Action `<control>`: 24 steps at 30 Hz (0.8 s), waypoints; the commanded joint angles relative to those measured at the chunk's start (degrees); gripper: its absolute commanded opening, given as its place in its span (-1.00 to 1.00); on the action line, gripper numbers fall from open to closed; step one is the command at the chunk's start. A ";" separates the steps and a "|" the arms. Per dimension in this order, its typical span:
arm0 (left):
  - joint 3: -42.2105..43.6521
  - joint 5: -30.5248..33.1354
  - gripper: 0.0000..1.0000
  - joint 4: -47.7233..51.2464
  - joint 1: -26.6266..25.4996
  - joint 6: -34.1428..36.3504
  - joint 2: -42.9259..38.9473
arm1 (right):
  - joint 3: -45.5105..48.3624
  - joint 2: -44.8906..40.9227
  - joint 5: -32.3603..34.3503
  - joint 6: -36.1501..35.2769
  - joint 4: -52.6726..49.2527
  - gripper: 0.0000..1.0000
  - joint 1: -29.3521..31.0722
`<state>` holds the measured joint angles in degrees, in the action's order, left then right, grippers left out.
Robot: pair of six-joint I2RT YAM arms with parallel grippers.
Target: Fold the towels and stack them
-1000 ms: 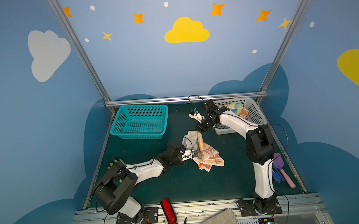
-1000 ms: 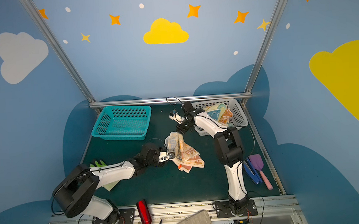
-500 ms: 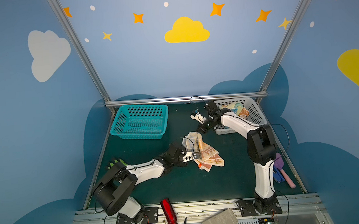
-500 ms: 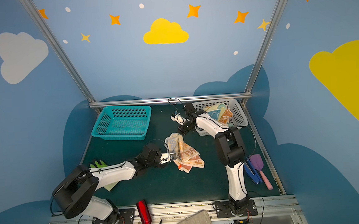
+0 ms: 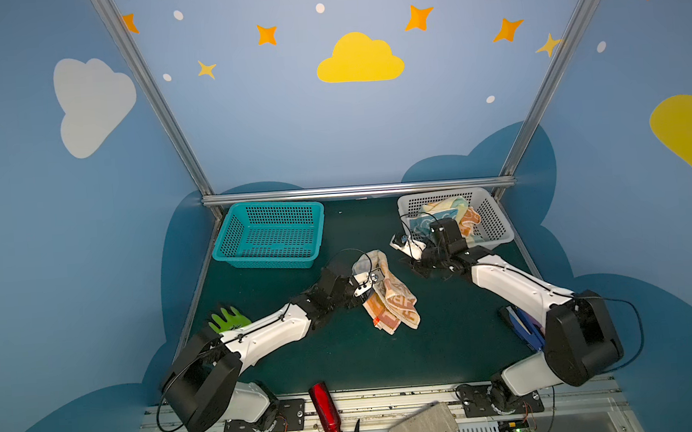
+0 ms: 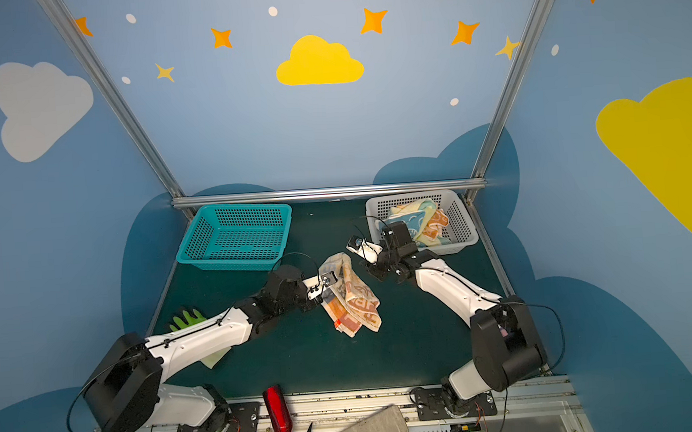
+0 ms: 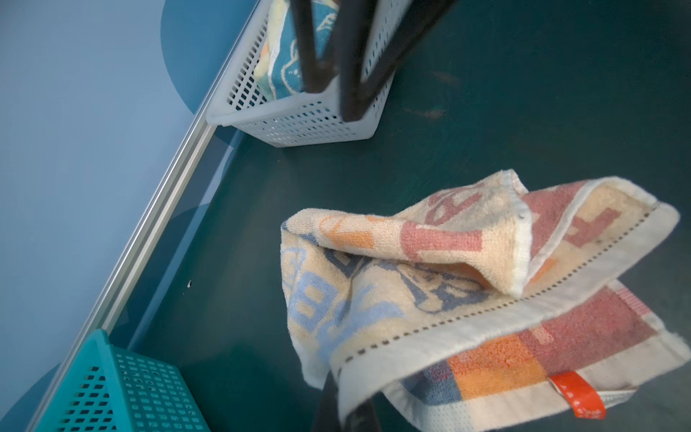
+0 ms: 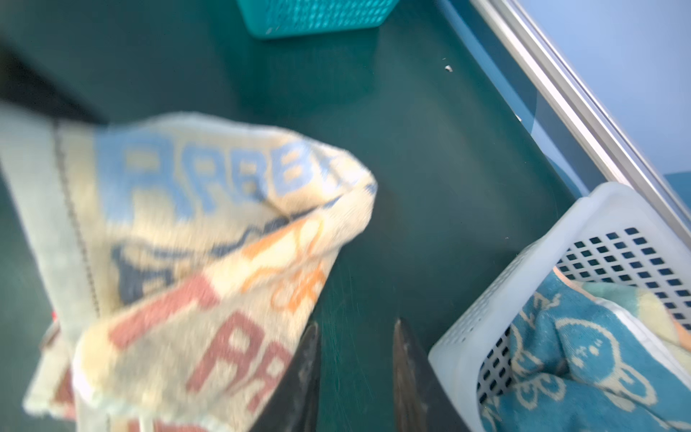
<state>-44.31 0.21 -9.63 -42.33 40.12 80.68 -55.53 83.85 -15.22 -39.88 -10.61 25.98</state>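
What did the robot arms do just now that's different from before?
The left gripper closed its fingers on the edge of the cream towel. The right gripper slid toward the table's front and opened slightly, holding nothing. The white basket, teal basket and other towels stayed put.

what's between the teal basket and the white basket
Only bare green mat lies between the teal basket and the white basket, apart from a tiny pale speck; both top views show it.

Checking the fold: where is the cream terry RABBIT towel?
In both top views the cream towel lies crumpled centrally, held by the left gripper, nearer than the teal basket and white basket.
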 commanded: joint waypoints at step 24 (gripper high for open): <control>-10.15 -5.56 -0.92 8.05 3.47 -18.89 4.47 | 30.23 -17.50 22.25 46.81 20.83 -0.43 24.83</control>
<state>-53.12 -3.73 -2.61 -39.00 22.72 84.42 -28.29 67.57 1.52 2.98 1.87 49.12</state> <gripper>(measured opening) 0.049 0.283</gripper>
